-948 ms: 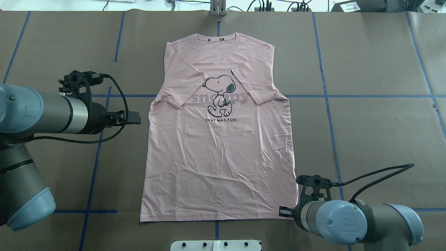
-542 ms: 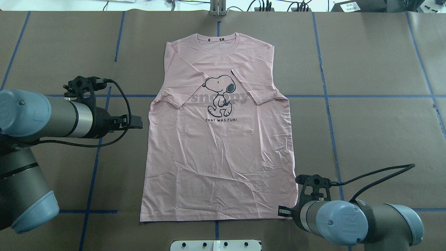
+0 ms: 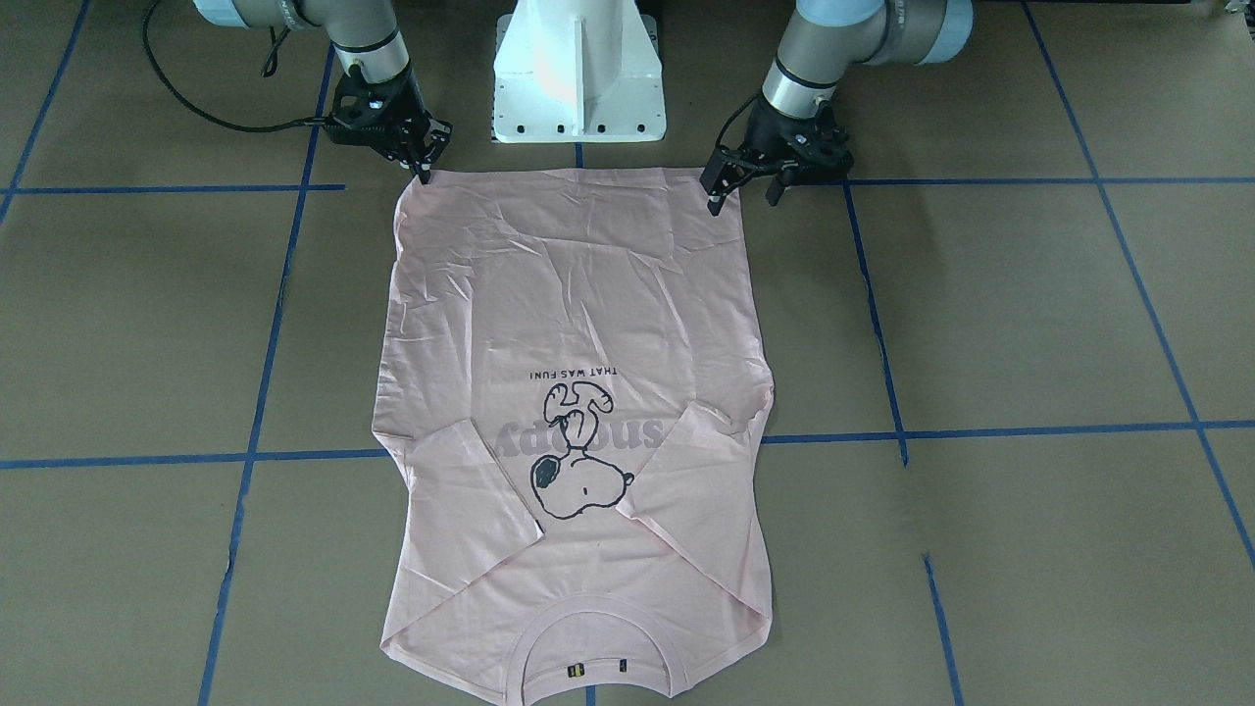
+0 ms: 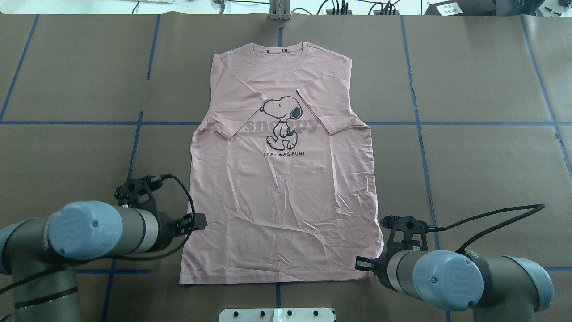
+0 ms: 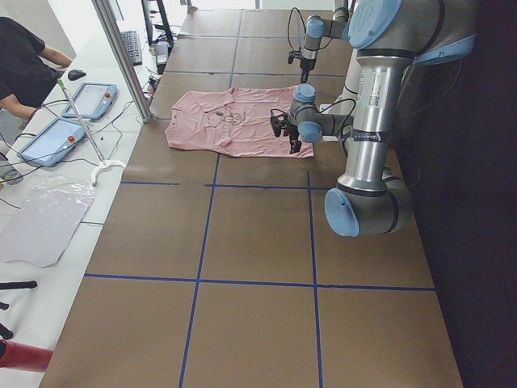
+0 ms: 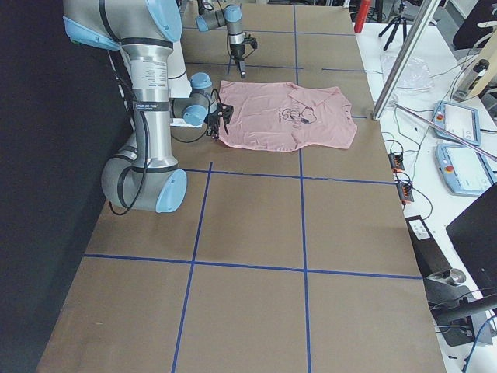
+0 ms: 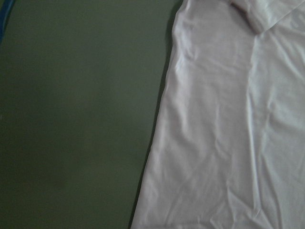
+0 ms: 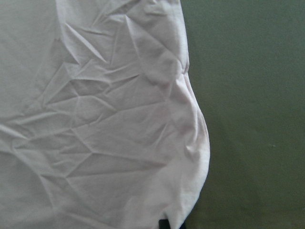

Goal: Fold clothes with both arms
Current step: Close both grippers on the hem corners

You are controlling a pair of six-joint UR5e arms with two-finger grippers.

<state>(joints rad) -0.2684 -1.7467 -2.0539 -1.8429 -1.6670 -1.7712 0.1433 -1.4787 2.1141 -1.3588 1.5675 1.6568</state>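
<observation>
Beside the hem of the pale pink printed T-shirt [image 4: 286, 201], the black left gripper [image 3: 743, 196], jaws wide, has joined the black right gripper [image 3: 424, 169] (closed), enabling corner grasps.

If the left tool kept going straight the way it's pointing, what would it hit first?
Probably the pink T-shirt, at its side edge near the hem: the left tool points at it from just beside. Its height is unclear.
</observation>
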